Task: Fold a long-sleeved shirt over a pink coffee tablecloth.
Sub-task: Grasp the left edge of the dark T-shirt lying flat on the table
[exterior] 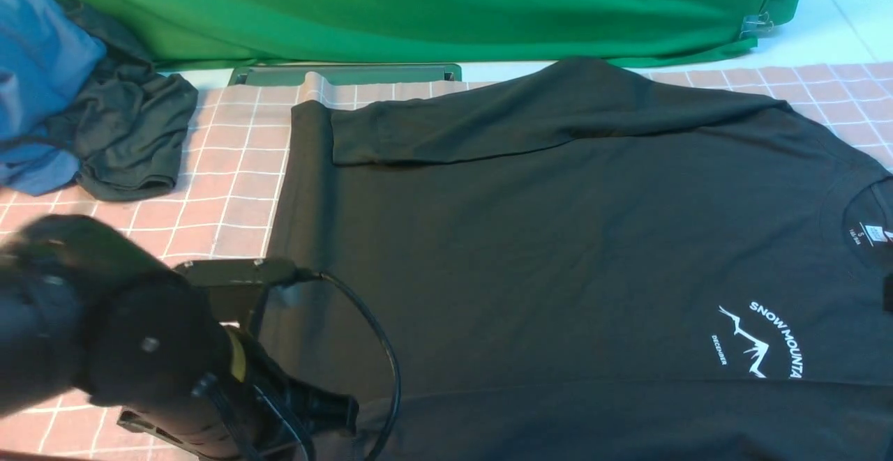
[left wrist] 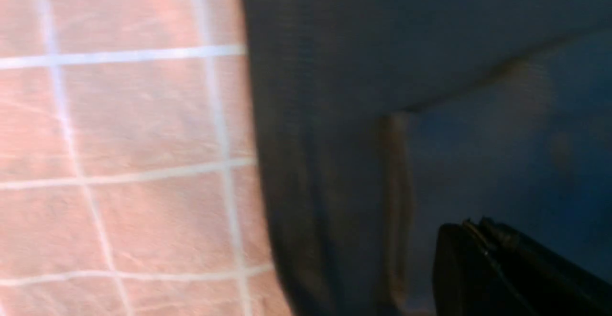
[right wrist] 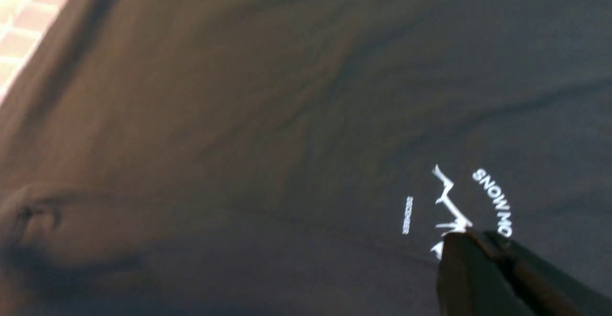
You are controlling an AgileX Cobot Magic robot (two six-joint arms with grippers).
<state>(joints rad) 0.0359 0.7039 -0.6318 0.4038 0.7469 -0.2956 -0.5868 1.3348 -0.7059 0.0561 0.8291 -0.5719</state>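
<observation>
The black long-sleeved shirt [exterior: 558,238] lies spread flat on the pink coffee tablecloth [exterior: 230,189], collar to the right. One sleeve [exterior: 488,126] is folded across its far side. The white mountain logo [exterior: 760,339] and the neck label [exterior: 868,234] face up. My left arm [exterior: 139,335] reaches in at the near left, by the shirt's hem. In the left wrist view my left gripper [left wrist: 471,223] is shut just over the shirt [left wrist: 334,91], near its edge on the tablecloth [left wrist: 119,115]. My right gripper [right wrist: 478,234] is shut over the logo [right wrist: 449,206], with no fabric between its jaws.
A blue garment [exterior: 35,77] and a smaller dark grey garment [exterior: 132,133] lie bunched at the far left. A green cloth [exterior: 418,1] hangs along the back, with a green tray edge [exterior: 349,74] below it.
</observation>
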